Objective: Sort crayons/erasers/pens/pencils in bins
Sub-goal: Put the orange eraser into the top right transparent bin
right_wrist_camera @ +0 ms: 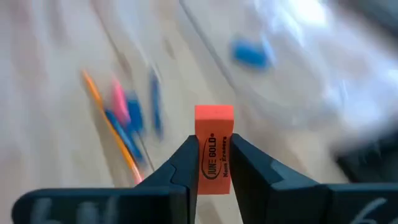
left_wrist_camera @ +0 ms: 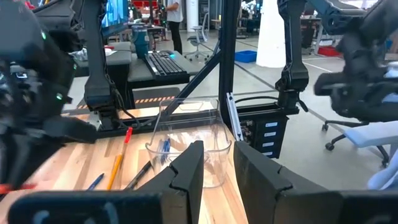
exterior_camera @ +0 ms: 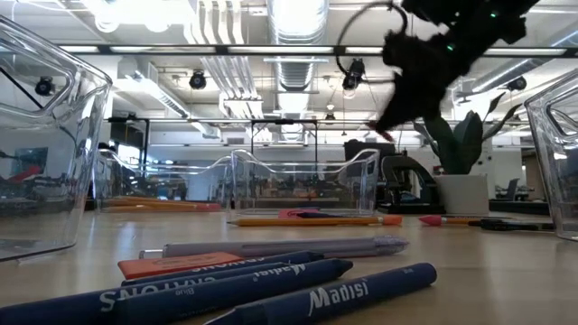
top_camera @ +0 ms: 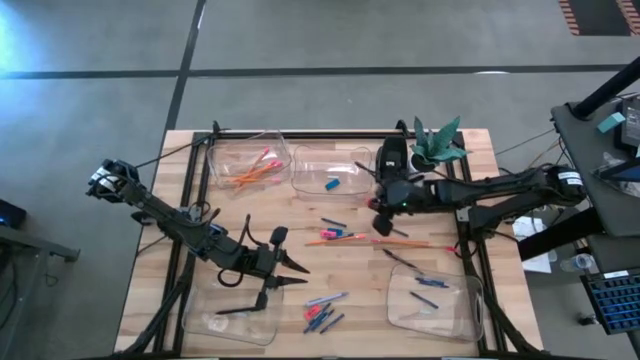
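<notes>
Right gripper: in the right wrist view its fingers are seen clamped on an orange-red eraser, held upright with black lettering on its face. In the high view the same gripper is placed over the middle of the bench, just near of the far right bin, but the held eraser cannot be made out from above. In the low view the gripper is recorded only as a dark shape raised above the bench.

Left gripper: seen in the high view over the near left part of the bench, beside the near left bin. In the left wrist view its fingers are seen apart with nothing between them; past them the near right bin is seen holding blue sticks.

Bins, from the high view: orange pencils lie in the far left bin; a blue eraser lies in the far right bin; nothing is seen in the near left bin; blue crayons lie in the near right bin.

Loose items are seen mid-bench. Only the low view shows the near ones clearly: blue crayons, a grey pen, and farther back a pencil.
</notes>
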